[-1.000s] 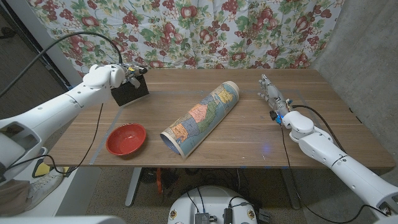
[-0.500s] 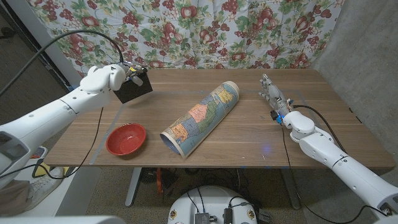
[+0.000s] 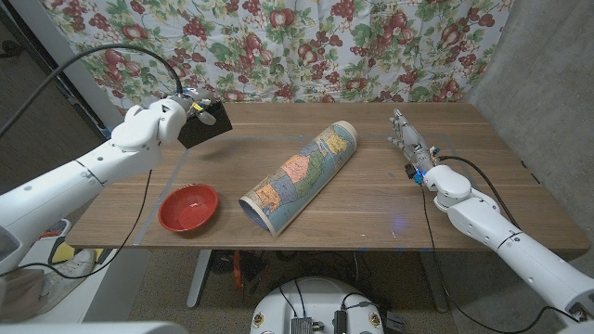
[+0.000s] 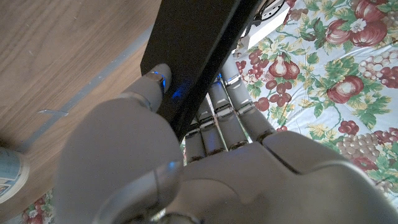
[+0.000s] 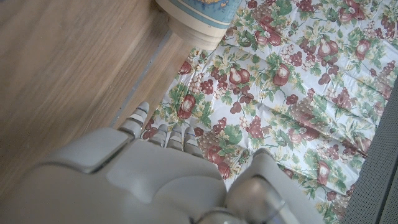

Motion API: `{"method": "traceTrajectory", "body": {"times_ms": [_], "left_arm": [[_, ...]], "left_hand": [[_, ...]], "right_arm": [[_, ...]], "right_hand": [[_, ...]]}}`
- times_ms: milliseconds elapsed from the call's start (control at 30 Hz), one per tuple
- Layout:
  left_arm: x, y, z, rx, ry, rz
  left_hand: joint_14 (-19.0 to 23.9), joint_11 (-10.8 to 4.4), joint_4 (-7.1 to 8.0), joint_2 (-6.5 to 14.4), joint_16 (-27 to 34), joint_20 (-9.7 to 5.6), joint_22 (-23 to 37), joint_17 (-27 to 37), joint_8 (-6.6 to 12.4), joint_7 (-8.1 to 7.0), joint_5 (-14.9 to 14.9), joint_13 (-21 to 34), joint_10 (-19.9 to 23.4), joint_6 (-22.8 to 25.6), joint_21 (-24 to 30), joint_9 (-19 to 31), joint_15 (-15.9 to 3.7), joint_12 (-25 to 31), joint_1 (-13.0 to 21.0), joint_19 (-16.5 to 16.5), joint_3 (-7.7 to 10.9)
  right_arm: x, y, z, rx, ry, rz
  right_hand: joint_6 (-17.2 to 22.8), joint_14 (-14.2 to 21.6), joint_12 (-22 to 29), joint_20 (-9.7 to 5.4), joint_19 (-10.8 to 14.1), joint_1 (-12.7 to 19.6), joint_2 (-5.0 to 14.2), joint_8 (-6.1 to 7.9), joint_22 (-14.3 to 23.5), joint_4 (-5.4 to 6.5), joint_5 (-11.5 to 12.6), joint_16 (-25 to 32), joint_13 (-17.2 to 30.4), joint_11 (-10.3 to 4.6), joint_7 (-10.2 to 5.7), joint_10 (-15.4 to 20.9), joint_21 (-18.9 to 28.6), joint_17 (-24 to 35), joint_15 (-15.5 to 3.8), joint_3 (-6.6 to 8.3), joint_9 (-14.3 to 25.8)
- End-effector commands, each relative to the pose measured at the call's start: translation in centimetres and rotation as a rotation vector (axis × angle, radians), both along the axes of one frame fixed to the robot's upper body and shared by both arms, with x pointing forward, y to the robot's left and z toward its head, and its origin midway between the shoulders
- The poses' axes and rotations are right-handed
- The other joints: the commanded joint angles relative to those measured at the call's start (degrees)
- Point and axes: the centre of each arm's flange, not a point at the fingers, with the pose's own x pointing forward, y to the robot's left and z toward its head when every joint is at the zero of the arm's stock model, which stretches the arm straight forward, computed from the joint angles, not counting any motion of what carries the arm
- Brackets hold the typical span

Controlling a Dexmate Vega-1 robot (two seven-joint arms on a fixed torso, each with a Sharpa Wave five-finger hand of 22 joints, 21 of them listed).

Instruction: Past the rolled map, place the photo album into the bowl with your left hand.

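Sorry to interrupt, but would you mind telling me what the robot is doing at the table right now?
The left hand grips a black photo album and holds it in the air over the table's far left. The red bowl sits empty near the front edge, beside the rolled map. The right hand holds nothing, fingers out, over the table's right side.

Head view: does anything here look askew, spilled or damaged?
Nothing stands out. The photo album is tilted because the left hand holds it off the table. The rolled map lies intact, and the red bowl sits upright.
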Motion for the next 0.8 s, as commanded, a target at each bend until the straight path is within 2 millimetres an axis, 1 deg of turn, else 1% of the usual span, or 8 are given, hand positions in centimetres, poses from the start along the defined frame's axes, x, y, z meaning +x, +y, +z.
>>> {"method": "traceTrajectory", "body": {"times_ms": [33, 133, 267, 367, 533, 667, 700, 800], "left_arm": [[-3.3, -0.4, -0.9, 0.005, -0.087, -0.035], [-4.0, -0.3, -1.3, 0.003, -0.093, -0.036], [-4.8, -0.3, -1.7, 0.004, -0.113, -0.048], [-5.4, -0.4, -2.0, 0.002, -0.125, -0.058], [-6.2, -0.2, -2.4, 0.004, -0.144, -0.066], [-6.9, 0.2, -2.8, -0.002, -0.191, -0.084], [-6.9, 0.4, -2.8, -0.010, -0.201, -0.091], [-7.2, 0.7, -2.9, -0.005, -0.231, -0.097]], "left_hand": [[2.1, -1.97, 2.23, 3.7, -0.2, -0.33, 0.0, 0.3, 3.73, -0.40, 0.5, 0.3, 2.6, 0.8, 0.9, 4.7, -7.52, 0.4, 3.0, -0.1, 2.79], [2.2, -1.94, 2.22, 3.7, -0.3, -0.37, -0.1, 0.4, 3.72, -0.66, 0.6, 0.4, 2.6, 0.8, 1.2, 4.7, -7.52, 0.3, 2.8, -0.1, 2.85], [2.4, -1.85, 2.19, 3.7, -0.4, -0.32, -0.2, 0.6, 3.63, -0.44, 0.8, 0.4, 2.7, 1.0, 1.6, 4.6, -7.62, 0.2, 2.6, -0.3, 2.93], [2.4, -2.11, 2.14, 3.6, -0.5, -0.38, -0.3, 0.8, 3.57, -0.46, 0.8, 0.4, 2.7, 1.0, 1.9, 4.6, -7.55, 0.2, 2.5, -0.4, 2.99], [2.3, -2.28, 2.14, 3.7, -0.8, -0.32, -0.4, 0.9, 3.21, -0.57, 1.0, 0.5, 2.7, 0.6, 2.4, 4.5, -7.49, 0.1, 2.2, -0.6, 3.13], [2.3, -2.34, 2.21, 3.6, -1.1, -0.28, -0.6, 1.1, 3.10, -0.53, 1.1, 0.5, 2.9, 0.9, 2.8, 4.3, -7.41, 0.0, 1.8, -1.0, 3.24], [2.3, -2.33, 2.25, 3.6, -1.1, -0.28, -0.6, 1.1, 3.14, -0.64, 1.1, 0.5, 3.0, 1.1, 2.9, 4.3, -7.43, 0.0, 1.7, -1.0, 3.26], [2.1, -2.24, 2.24, 3.6, -1.3, -0.26, -0.8, 1.2, 3.05, -0.31, 1.1, 0.4, 3.1, 1.2, 3.2, 4.2, -7.28, -0.1, 1.5, -1.3, 3.32]], "right_arm": [[-0.1, -0.1, -0.2, 0.003, 0.004, -0.007], [-0.1, -0.1, -0.1, 0.007, -0.001, -0.013], [-0.2, -0.2, 0.2, 0.005, -0.018, -0.021], [-0.4, -0.2, 0.3, 0.011, -0.022, -0.025], [-0.8, -0.2, -0.1, 0.011, -0.022, -0.026], [-0.8, -0.2, -0.6, 0.022, -0.020, -0.028], [-0.8, -0.2, -0.7, 0.027, -0.017, -0.026], [-0.8, -0.1, -1.0, 0.021, -0.019, -0.024]], "right_hand": [[0.2, -0.3, -0.2, -0.02, 0.3, 0.1, 0.25, 0.13, 0.2, -0.10, 0.3, 0.2, 0.3, -0.23, -0.33, -0.5, 0.2, 0.1, -0.26, -0.22, 0.2], [0.2, -0.3, -0.2, -0.02, 0.3, 0.1, 0.26, 0.12, 0.2, -0.10, 0.3, 0.2, 0.3, -0.24, -0.31, -0.5, 0.2, 0.1, -0.23, -0.23, 0.2], [0.2, -0.3, -0.2, -0.03, 0.3, 0.1, 0.28, 0.13, 0.2, -0.10, 0.3, 0.2, 0.3, -0.22, -0.31, -0.5, 0.2, 0.1, -0.19, -0.23, 0.2], [0.3, -0.3, -0.2, -0.04, 0.3, 0.1, 0.29, 0.13, 0.2, -0.10, 0.3, 0.2, 0.3, -0.28, -0.28, -0.5, 0.2, 0.1, -0.21, -0.24, 0.2], [0.2, -0.3, -0.2, 0.01, 0.3, 0.1, 0.29, 0.13, 0.2, -0.11, 0.3, 0.2, 0.3, -0.27, -0.30, -0.5, 0.2, 0.1, -0.28, -0.25, 0.2], [0.2, -0.2, -0.2, 0.05, 0.4, 0.1, 0.30, 0.13, 0.2, -0.12, 0.3, 0.2, 0.3, -0.30, -0.28, -0.5, 0.2, 0.1, -0.33, -0.27, 0.2], [0.2, -0.1, -0.2, 0.08, 0.4, 0.1, 0.30, 0.13, 0.2, -0.12, 0.3, 0.3, 0.3, -0.35, -0.32, -0.4, 0.2, 0.1, -0.47, -0.27, 0.2], [0.3, 0.1, -0.1, 0.00, 0.6, 0.1, 0.32, 0.15, 0.2, -0.14, 0.3, 0.3, 0.3, -0.38, -0.38, -0.2, 0.3, 0.1, -1.21, -0.29, 0.2]]}}
